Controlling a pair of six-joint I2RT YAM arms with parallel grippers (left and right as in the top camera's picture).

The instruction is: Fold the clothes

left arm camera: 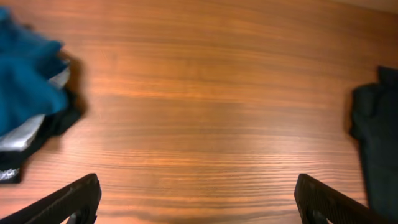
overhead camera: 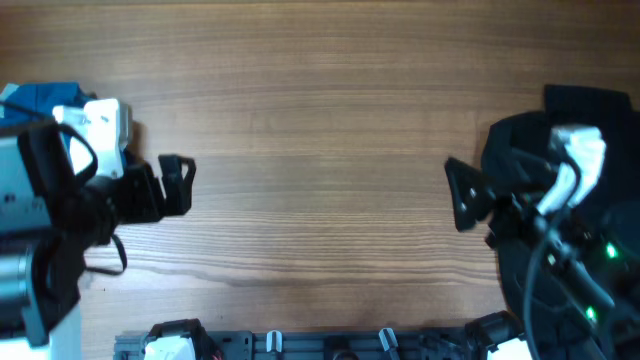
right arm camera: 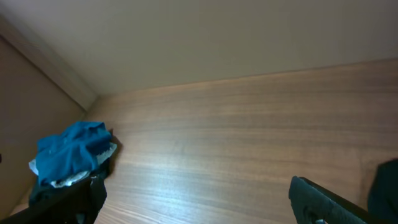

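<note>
A pile of clothes with a blue garment (overhead camera: pixel 38 98) on top lies at the far left of the wooden table, partly hidden by my left arm. It also shows in the left wrist view (left arm camera: pixel 25 71), over white and black pieces, and in the right wrist view (right arm camera: pixel 71 151). A dark garment pile (overhead camera: pixel 512 135) lies at the right under my right arm and shows in the left wrist view (left arm camera: pixel 376 143). My left gripper (overhead camera: pixel 178 186) (left arm camera: pixel 199 202) is open and empty. My right gripper (overhead camera: pixel 460 195) (right arm camera: pixel 196 202) is open and empty. Both face the table's middle.
Bare wooden table top (overhead camera: pixel 320 150) lies between the two grippers. A rack with fixtures (overhead camera: pixel 300 343) runs along the front edge. In the right wrist view a wall and a ledge (right arm camera: pixel 56 68) rise behind the table's far side.
</note>
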